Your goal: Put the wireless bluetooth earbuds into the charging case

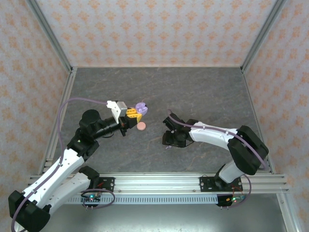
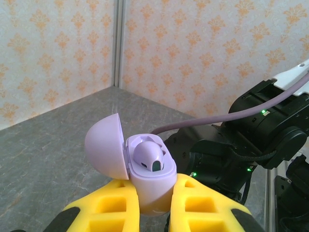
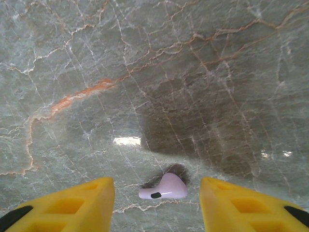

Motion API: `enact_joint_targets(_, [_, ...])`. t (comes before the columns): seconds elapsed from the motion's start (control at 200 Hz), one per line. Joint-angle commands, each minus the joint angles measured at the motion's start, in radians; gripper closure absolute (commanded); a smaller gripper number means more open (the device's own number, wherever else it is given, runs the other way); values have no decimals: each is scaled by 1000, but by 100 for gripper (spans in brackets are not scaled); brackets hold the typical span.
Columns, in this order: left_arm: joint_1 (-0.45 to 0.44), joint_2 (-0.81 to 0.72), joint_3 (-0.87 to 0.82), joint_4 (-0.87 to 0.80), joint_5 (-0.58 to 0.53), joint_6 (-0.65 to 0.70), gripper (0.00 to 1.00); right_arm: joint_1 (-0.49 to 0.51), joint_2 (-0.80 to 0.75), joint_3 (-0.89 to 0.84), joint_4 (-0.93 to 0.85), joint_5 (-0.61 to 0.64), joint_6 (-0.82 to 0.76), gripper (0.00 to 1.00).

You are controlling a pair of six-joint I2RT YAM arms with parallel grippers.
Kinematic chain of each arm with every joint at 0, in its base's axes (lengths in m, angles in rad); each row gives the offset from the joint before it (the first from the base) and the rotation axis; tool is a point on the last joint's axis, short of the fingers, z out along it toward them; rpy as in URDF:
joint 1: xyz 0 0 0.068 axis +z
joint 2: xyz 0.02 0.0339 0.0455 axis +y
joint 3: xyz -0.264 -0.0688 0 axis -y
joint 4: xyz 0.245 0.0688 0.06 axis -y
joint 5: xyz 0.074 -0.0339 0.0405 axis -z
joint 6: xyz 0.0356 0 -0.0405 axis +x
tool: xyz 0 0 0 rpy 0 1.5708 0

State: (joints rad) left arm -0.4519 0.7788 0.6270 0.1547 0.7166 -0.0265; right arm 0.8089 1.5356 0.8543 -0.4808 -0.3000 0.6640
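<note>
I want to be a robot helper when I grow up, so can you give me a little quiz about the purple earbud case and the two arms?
1. True or false: the lavender plastic charging case clamped in the left gripper has its domed lid shut.
2. The small pale lavender stemmed earbud below the open right gripper is: A) lying on the grey marbled table; B) pinched between the fingers; C) inside the case.
3. Fill in: the number of seated earbuds in the open case is ___.
Key: 1 false; 2 A; 3 one.
</note>
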Motion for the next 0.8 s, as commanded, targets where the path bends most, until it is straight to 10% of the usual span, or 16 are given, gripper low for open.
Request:
enact_joint_targets(0.0, [-5,-11,37,-9,-17,17,92,7,16,6,-5,7,24,51])
enact_joint_targets(0.796, [-6,-33,32,-34,-20,19,92,29,108,40,-25,-4,9,69])
